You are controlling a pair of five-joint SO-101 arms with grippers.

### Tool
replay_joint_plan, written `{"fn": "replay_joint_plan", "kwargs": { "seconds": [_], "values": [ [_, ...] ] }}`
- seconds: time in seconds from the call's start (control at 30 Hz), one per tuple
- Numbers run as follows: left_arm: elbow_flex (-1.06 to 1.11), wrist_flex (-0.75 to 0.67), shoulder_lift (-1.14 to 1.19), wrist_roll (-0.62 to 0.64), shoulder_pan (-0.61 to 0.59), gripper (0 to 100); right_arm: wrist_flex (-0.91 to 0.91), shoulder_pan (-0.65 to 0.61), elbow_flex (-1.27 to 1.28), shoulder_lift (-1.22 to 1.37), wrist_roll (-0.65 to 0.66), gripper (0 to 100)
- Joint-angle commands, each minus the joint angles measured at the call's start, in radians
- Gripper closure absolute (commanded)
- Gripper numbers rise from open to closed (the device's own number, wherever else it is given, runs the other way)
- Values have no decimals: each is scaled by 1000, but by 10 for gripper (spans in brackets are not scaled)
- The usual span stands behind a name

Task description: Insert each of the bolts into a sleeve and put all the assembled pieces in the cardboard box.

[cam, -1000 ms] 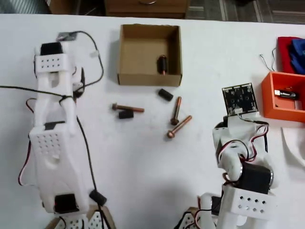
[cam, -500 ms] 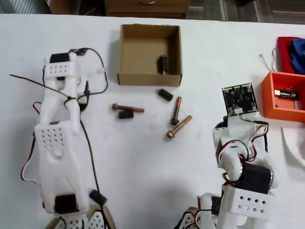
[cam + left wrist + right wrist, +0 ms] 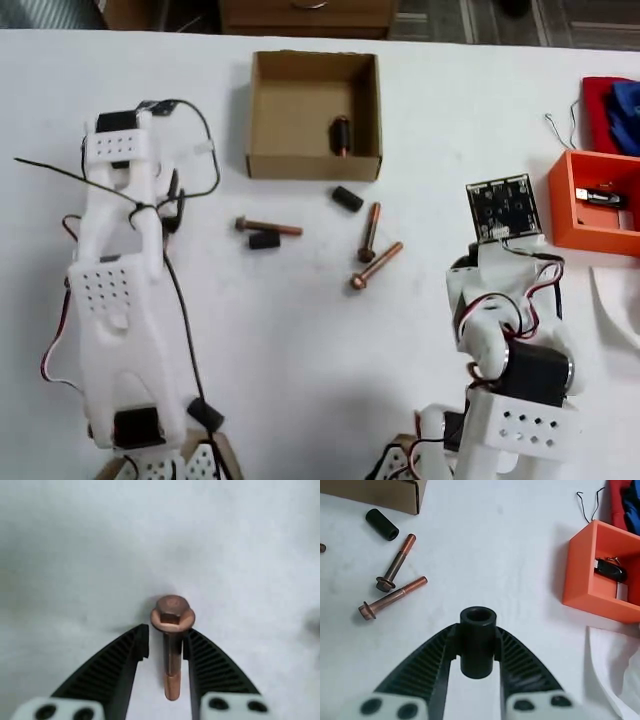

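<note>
Left gripper [image 3: 165,643]: open around the shank of a copper bolt [image 3: 172,614], at the side of the cardboard box [image 3: 313,164].
Right gripper [image 3: 476,647]: pinched a black sleeve [image 3: 478,630], well apart from the box.
Assembled piece [image 3: 341,135]: lay inside the box, near one side wall.
Loose bolts [image 3: 370,232]: three lay on the table near the box's front wall.
Loose sleeves [image 3: 348,198]: two lay there, one just beside the box.
</note>
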Motion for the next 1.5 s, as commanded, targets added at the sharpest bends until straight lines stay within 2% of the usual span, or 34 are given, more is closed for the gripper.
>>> {"fn": "replay_joint_plan", "kwargs": {
  "seconds": [0.0,0.67,0.97,1.47],
  "values": [
    [2,-37,-3,-3,21,836,5,-7,-6,-15,-8,977],
    [2,-49,-15,-35,32,836,5,-7,-8,-15,-8,977],
    [-163,127,-12,-35,28,836,4,-7,-9,-15,-8,977],
    [-156,103,-9,-43,29,836,5,-8,-11,-15,-8,977]
  ]
}}
